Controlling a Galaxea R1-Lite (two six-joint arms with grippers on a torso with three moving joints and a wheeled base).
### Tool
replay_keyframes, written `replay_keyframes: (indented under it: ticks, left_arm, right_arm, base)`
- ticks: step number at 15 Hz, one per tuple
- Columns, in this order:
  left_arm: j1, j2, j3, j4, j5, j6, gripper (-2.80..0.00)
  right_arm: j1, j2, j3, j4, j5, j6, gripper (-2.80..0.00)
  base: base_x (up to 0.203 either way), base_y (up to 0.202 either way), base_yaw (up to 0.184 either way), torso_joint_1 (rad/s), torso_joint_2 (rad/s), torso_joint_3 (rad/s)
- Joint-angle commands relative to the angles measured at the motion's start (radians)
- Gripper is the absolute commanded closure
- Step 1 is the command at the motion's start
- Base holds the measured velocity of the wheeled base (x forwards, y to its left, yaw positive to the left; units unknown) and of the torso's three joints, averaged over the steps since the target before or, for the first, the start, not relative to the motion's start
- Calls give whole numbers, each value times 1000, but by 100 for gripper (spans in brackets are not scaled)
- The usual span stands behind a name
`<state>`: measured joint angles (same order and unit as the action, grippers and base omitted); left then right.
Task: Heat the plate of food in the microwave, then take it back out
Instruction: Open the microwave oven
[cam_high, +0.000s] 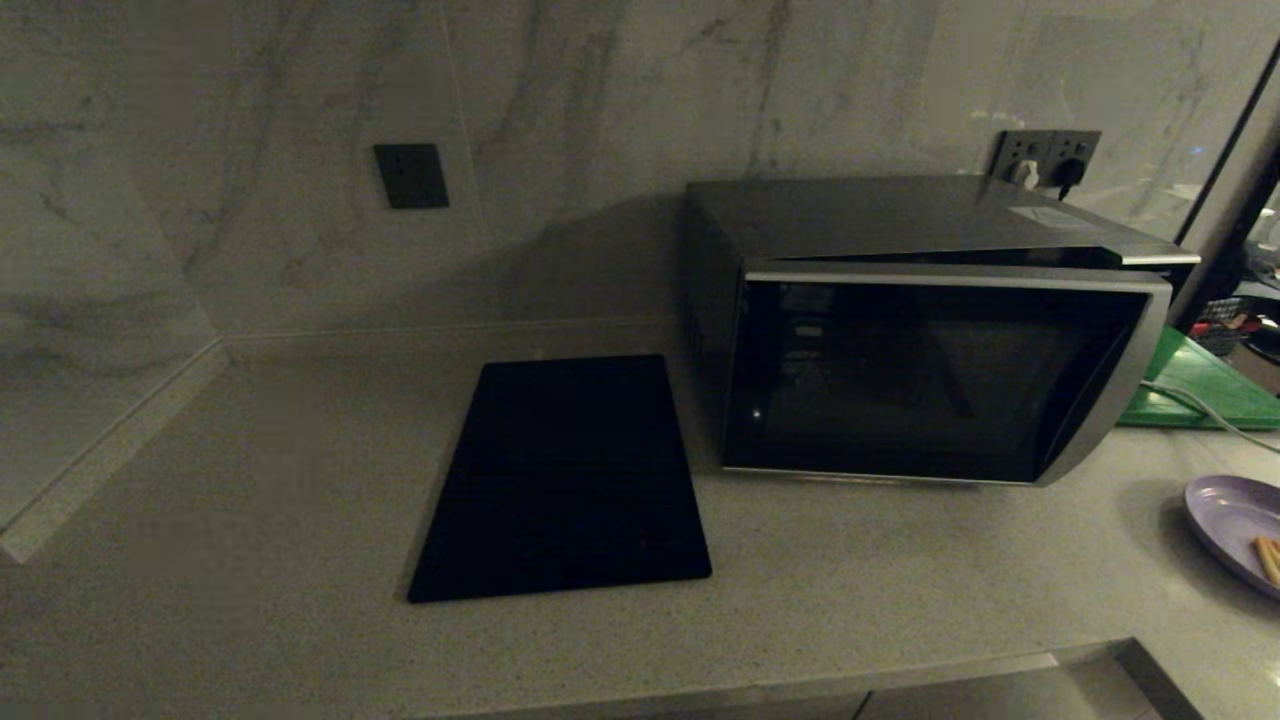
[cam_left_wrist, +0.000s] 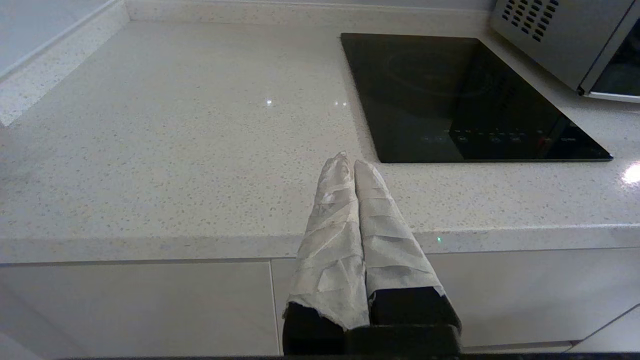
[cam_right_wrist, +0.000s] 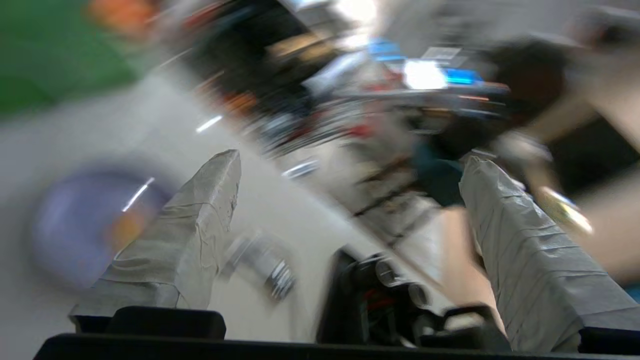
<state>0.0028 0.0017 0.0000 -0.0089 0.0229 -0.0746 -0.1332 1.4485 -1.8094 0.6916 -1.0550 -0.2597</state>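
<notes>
Blurring right wrist view: right claw (cam_right_wrist: 350, 195) spread wide, plate of food (cam_high: 1238, 528) cut off; left claw (cam_left_wrist: 348, 162) closed, empty.

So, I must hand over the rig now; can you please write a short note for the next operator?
Left gripper: shut, empty, low at the counter's front edge.
Right gripper: open, empty, off to the right, plate side.
Plate of food: on the counter, right of the microwave.
Microwave door looks slightly ajar at the top.
Done: nothing with the plate yet.
Left: load plate, heat, take out.

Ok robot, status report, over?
Left gripper shut, empty, at counter edge. Right gripper open, empty. Plate of food on counter. Microwave door slightly ajar.
</notes>
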Motion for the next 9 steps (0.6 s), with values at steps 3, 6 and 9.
replay_keyframes:
  ticks: [3,6,9]
  left_arm:
    - [0,0,0,0,0,-1,0]
    - [0,0,0,1,0,-1,0]
    - [0,0,0,0,0,-1,0]
  right_arm:
    - [-37,26,-139,344,490,180,-280]
    - [-37,68,-124,345,568,240,-280]
    - [-36,83,-103,350,781,296,-280]
  base:
    - [0,0,0,0,0,0]
    - [0,0,0,0,0,0]
    - [0,0,0,0,0,0]
